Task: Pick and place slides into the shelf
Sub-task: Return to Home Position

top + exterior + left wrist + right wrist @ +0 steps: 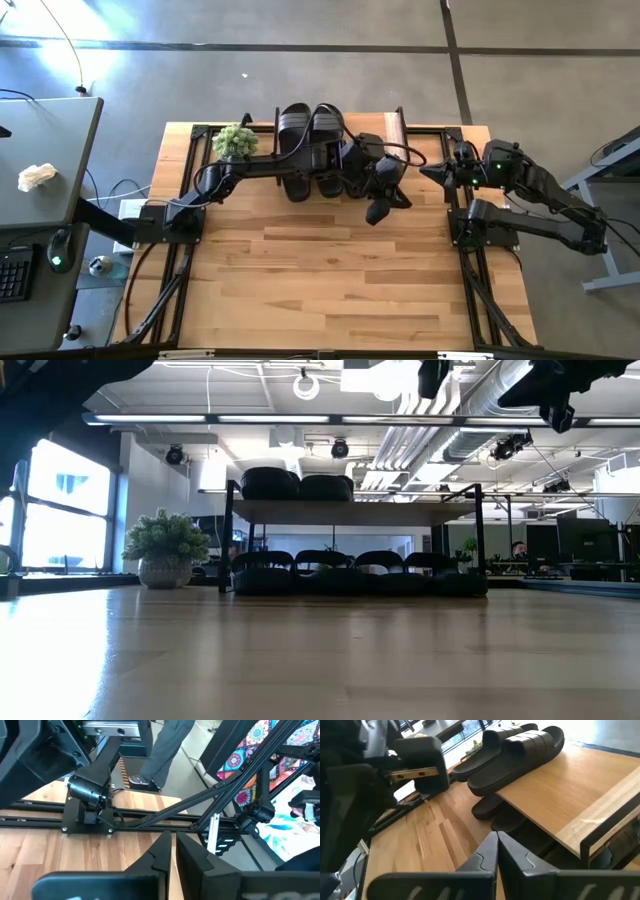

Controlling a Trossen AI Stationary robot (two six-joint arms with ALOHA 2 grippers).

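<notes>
Left hand (172, 836) closed, empty, near slides (520, 750) atop shelf (560, 795); right hand (496, 835) closed, beside shelf end.

High cam looks straight down over the whole surface (350, 270). Low cam sits at surface level, facing the shelf (350, 512) across it. Right wrist cam is close on the shelf too; left wrist faces the surface's edge.

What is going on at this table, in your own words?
Nothing is being held. Two black slides sit side by side on top of the shelf, and four more slides line up beneath it. The left gripper hangs shut and empty by the shelf's front; the right gripper, also shut and empty, waits near the shelf's bare end.
</notes>
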